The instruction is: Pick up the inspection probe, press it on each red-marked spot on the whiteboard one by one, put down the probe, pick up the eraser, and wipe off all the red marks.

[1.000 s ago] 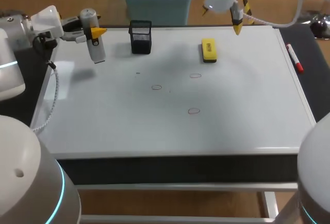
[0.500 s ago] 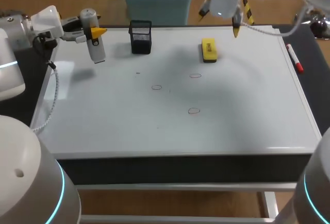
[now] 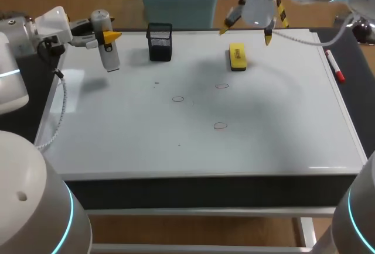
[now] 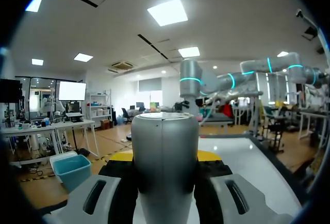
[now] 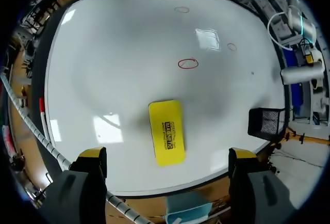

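Left tool (image 3: 107,35) pinching gray probe (image 3: 106,54) near whiteboard (image 3: 146,143) far left corner. Right tool (image 3: 246,33) spread wide, over yellow eraser (image 3: 237,57). Three red rings (image 3: 220,126) on whiteboard.

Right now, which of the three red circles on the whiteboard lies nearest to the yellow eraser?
The back circle, just in front of the yellow eraser. The left circle and the front circle lie clearly farther from it.

Yellow eraser (image 5: 166,132) lies on whiteboard (image 5: 129,53) ahead of spread jaws.
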Robot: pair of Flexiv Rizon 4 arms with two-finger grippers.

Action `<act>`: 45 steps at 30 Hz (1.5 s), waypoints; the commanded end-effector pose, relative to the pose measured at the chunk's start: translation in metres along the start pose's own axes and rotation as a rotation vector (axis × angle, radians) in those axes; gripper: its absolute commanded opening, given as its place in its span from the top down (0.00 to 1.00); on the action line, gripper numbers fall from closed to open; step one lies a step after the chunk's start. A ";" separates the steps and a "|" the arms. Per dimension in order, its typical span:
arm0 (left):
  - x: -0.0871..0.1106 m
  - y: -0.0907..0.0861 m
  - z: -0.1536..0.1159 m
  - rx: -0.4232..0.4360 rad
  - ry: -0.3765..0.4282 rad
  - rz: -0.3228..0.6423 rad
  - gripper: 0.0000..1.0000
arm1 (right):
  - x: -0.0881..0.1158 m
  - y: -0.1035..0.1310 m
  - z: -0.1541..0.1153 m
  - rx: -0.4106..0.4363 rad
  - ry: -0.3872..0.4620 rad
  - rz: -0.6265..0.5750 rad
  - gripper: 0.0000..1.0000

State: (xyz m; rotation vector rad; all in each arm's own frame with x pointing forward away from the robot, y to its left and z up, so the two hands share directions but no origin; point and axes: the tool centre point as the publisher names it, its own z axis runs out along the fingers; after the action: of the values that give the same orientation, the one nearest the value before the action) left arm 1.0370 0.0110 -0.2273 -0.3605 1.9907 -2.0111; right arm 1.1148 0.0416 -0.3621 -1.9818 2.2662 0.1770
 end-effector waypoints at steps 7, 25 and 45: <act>0.000 0.000 0.001 0.004 -0.002 0.002 1.00 | -0.011 0.003 0.012 -0.009 0.039 -0.136 0.00; 0.000 0.000 0.001 0.004 -0.002 0.002 1.00 | -0.015 0.005 0.036 -0.035 0.117 -0.095 0.00; 0.000 0.000 0.001 0.004 -0.002 0.002 1.00 | 0.004 0.015 0.052 -0.051 0.159 -0.050 0.00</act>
State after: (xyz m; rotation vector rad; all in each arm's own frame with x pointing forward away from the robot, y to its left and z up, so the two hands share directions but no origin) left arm 1.0370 0.0111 -0.2274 -0.3607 1.9905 -2.0110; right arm 1.0992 0.0486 -0.4140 -2.1420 2.3225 0.0803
